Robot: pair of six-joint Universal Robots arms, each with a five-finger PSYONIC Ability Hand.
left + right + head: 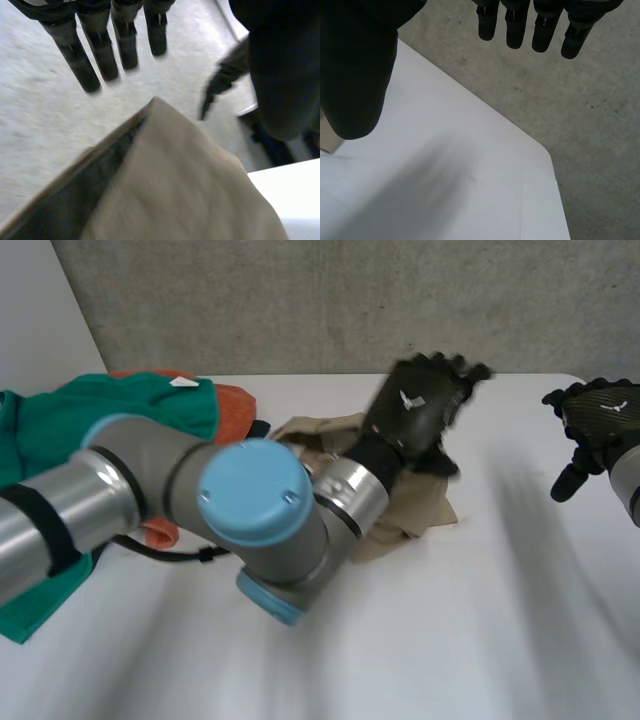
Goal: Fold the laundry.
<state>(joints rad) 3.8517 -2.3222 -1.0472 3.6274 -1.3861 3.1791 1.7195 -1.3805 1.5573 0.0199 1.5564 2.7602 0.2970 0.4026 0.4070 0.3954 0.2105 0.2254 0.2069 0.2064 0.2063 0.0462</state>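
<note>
Laundry lies in two places in the head view. A beige cloth (422,516) is crumpled at the centre of the white worktop (450,640), and a green cloth (60,430) lies over an orange cloth (236,402) at the left. The left hand (422,408) hovers above the beige one, its fingers (80,60) straight and holding nothing. The right hand (590,425), at the right edge, is also open and empty. The step seems to be the first grasp. The next move probably calls for pinching an edge of the beige cloth.
</note>
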